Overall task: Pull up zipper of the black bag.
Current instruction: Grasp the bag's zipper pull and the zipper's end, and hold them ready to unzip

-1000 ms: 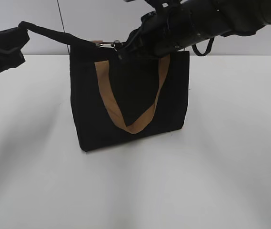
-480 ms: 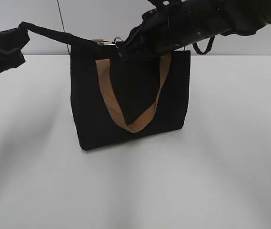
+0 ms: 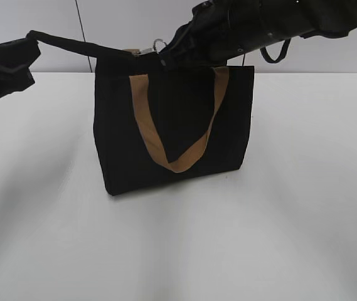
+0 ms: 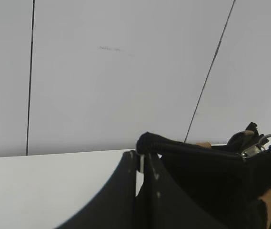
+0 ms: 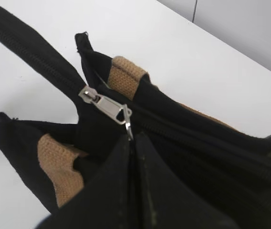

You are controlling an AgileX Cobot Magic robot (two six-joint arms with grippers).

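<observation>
The black bag (image 3: 172, 125) stands upright mid-table, a tan handle (image 3: 172, 164) hanging down its front. A black zip tail (image 3: 71, 45) stretches taut from its top left corner. My left gripper (image 3: 26, 49) is shut on the end of that tail, seen close in the left wrist view (image 4: 143, 153). My right gripper (image 3: 169, 55) is above the bag's top edge, shut on the silvery pull tab (image 5: 125, 119) of the zipper (image 5: 95, 98). In the right wrist view, my right gripper's fingertips (image 5: 131, 139) pinch the tab's end. The pull ring also shows in the exterior view (image 3: 157, 45).
The white table (image 3: 178, 251) surrounds the bag. A pale panelled wall (image 4: 125, 71) stands behind it. The right arm (image 3: 272, 25) crosses above the bag's top right corner. The second tan handle (image 5: 59, 167) is on the bag's back side.
My right gripper has moved right and slightly up with the pull tab. The bag's top right corner has shifted a little right. The left gripper has stayed put.
</observation>
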